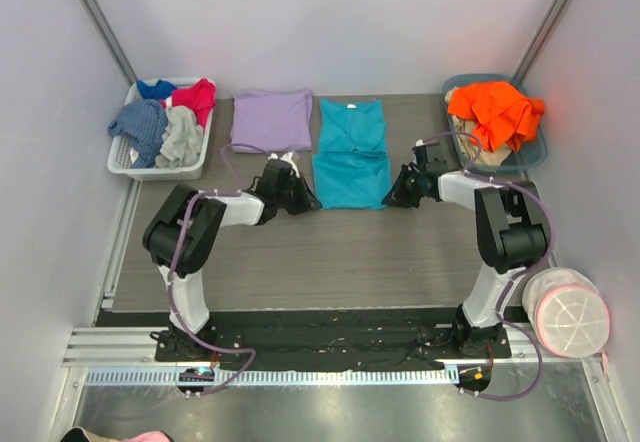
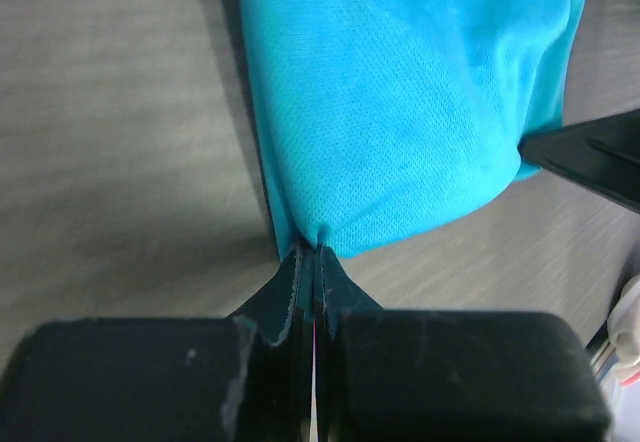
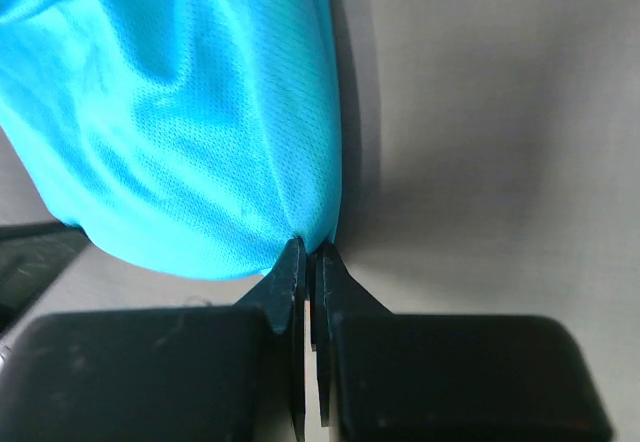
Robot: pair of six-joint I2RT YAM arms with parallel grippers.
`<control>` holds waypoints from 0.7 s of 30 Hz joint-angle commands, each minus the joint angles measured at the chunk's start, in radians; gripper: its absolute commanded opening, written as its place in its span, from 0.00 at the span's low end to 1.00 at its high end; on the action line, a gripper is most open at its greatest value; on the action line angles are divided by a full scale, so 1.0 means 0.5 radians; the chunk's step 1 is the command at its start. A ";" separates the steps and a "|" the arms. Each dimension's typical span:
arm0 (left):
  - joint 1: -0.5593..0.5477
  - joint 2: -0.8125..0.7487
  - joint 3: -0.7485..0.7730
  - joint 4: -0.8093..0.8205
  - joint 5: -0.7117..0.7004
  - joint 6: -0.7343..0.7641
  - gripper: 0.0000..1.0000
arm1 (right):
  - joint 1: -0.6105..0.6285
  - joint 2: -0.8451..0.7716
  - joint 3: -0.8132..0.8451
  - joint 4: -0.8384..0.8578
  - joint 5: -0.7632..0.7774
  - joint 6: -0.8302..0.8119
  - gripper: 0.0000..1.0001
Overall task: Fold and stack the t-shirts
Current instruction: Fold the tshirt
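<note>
The teal t-shirt (image 1: pixel 350 152) lies flat mid-table, folded lengthwise, collar at the far end. My left gripper (image 1: pixel 304 200) is shut on its near left corner; the wrist view shows the cloth (image 2: pixel 400 112) pinched at the left gripper's (image 2: pixel 314 252) tips. On the other side my right gripper (image 1: pixel 397 196) is shut on the near right corner, the fabric (image 3: pixel 190 122) bunching where the right gripper (image 3: pixel 311 252) bites. A lavender t-shirt (image 1: pixel 270 119) lies folded just left of the teal one, beyond the left arm.
A white basket (image 1: pixel 125 162) at the far left holds red, blue and grey garments. At the far right a blue tub (image 1: pixel 535 152) holds an orange garment (image 1: pixel 495 112). A pink-rimmed container (image 1: pixel 570 312) stands beside the right arm's base.
</note>
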 commanded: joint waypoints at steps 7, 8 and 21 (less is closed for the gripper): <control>-0.025 -0.792 -0.572 -0.183 -0.081 -0.005 0.00 | 0.186 -0.673 -0.308 -0.602 0.150 -0.043 0.01; -0.035 -0.935 -0.612 -0.238 -0.124 -0.017 0.00 | 0.211 -0.719 -0.335 -0.633 0.181 -0.037 0.01; -0.280 -2.064 -0.938 -0.956 -0.492 -0.158 0.00 | 0.649 -1.054 -0.541 -0.777 0.276 0.166 0.01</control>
